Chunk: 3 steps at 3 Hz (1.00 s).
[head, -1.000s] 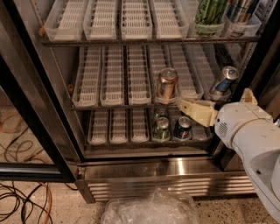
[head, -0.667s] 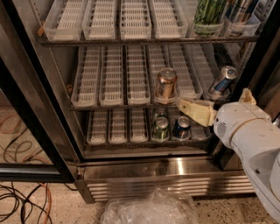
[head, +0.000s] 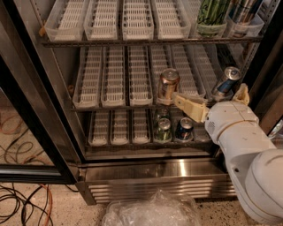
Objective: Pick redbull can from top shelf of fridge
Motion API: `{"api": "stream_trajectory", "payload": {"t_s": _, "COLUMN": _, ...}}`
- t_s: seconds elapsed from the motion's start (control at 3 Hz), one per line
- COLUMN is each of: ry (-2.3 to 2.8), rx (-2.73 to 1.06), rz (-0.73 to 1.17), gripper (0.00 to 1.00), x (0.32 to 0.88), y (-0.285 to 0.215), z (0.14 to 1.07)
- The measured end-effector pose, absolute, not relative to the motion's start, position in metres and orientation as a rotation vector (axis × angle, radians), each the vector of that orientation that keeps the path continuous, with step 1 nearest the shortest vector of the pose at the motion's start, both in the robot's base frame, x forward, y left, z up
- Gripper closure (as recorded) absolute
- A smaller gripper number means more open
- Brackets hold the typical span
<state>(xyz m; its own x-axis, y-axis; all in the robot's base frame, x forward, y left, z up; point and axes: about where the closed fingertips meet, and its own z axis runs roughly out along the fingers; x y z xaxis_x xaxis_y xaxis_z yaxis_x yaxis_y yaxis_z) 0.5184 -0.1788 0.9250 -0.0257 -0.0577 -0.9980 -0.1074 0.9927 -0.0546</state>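
The fridge (head: 146, 170) stands open, with three wire racks of white slotted trays in view. The redbull can (head: 225, 81), blue and silver with a shiny lid, stands tilted at the right end of the middle rack (head: 115, 107). The uppermost rack in view (head: 132, 42) is above it. My gripper (head: 208, 93) is open in front of that middle rack. One beige finger (head: 190, 107) reaches left toward a copper-gold can (head: 168, 84), and the other finger (head: 242, 93) is just right of the redbull can. The redbull can sits between the fingers, a little behind them.
A green-and-black can (head: 212, 13) and another can (head: 242, 11) stand at the right of the uppermost rack. Several cans (head: 162, 130) sit on the lowest rack. The black-framed door (head: 31, 145) hangs open at left. Cables (head: 22, 203) and a clear plastic bag (head: 150, 212) lie on the floor.
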Motion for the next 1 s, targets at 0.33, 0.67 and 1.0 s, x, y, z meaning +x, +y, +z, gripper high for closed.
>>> {"api": "stream_trajectory", "payload": {"t_s": 0.33, "ry": 1.511, "rx": -0.115, "rz": -0.056, "gripper": 0.0, "x": 0.528, "y": -0.182, "z": 0.933}}
{"api": "stream_trajectory", "payload": {"t_s": 0.67, "ry": 1.435, "rx": -0.05, "rz": -0.12, "gripper": 0.0, "x": 0.531, "y": -0.184, "z": 0.943}}
{"api": "stream_trajectory", "payload": {"t_s": 1.0, "ry": 1.418, "rx": 0.015, "rz": -0.185, "gripper": 0.0, "x": 0.529, "y": -0.206, "z": 0.948}}
